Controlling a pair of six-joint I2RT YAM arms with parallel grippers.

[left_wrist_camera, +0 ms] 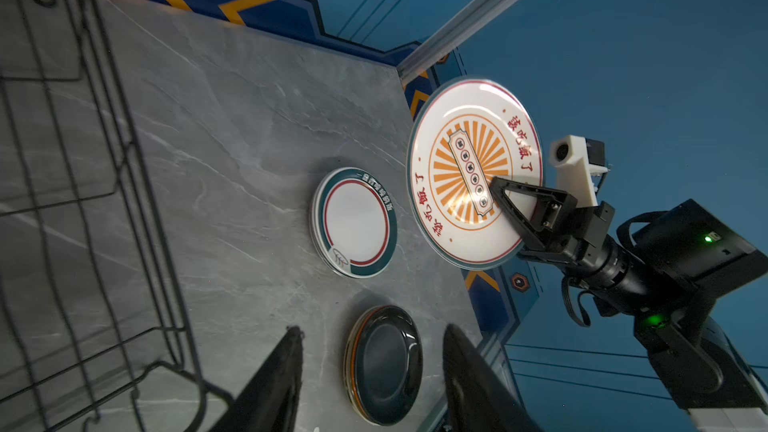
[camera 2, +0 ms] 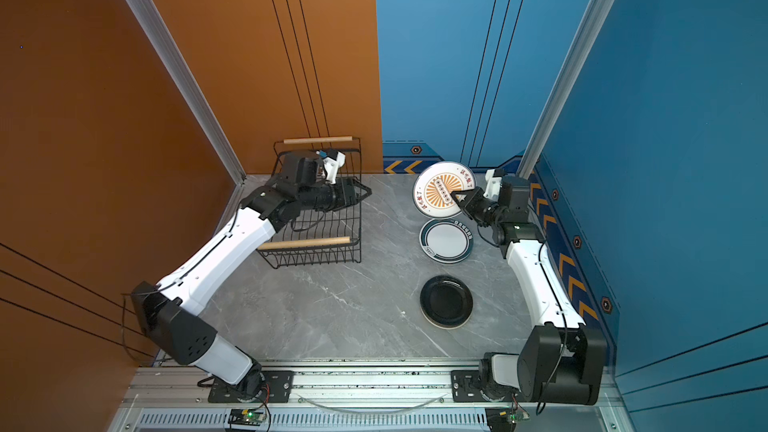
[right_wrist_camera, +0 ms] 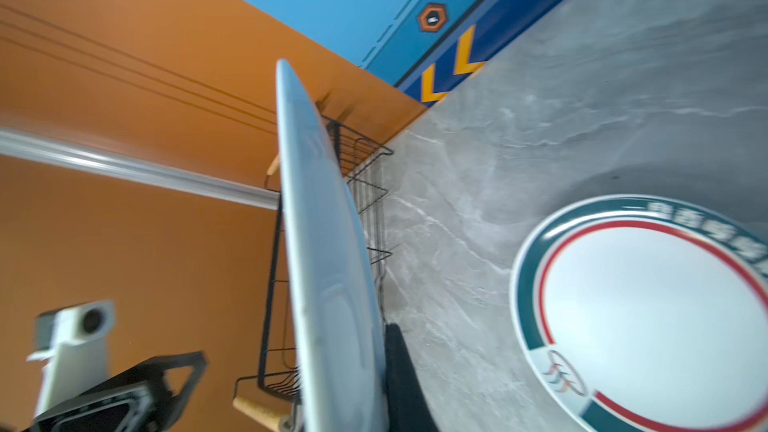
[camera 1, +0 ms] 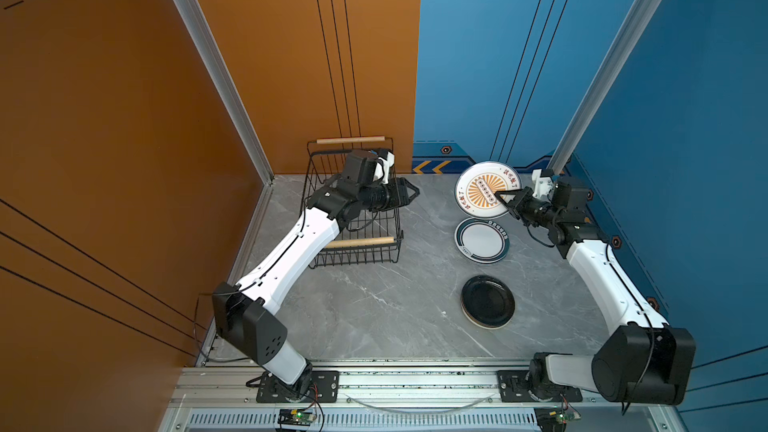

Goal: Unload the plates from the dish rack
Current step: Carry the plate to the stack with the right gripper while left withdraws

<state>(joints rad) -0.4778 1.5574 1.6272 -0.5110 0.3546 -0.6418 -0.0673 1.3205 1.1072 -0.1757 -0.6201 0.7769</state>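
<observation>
Arms reached level toward each other. The right claw (camera 1: 500,198) gripped the rim of the orange sunburst plate (camera 1: 478,184), held on edge, with the dark-rimmed plate (camera 1: 482,241) flat on the table (camera 1: 374,305) just beside it. The left claw (camera 1: 409,192) hung part open, empty, over the side wall of the dish rack (camera 1: 357,257).

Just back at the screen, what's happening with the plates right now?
The right gripper is clamped on a sunburst plate, holding it tilted on edge in the air at the far right of the table, just beyond the dark-rimmed plates stacked there. A black plate tops another stack nearer the front. The left gripper is open and empty at the rack's right edge. No plates show in the rack, though the left arm covers part of it.
</observation>
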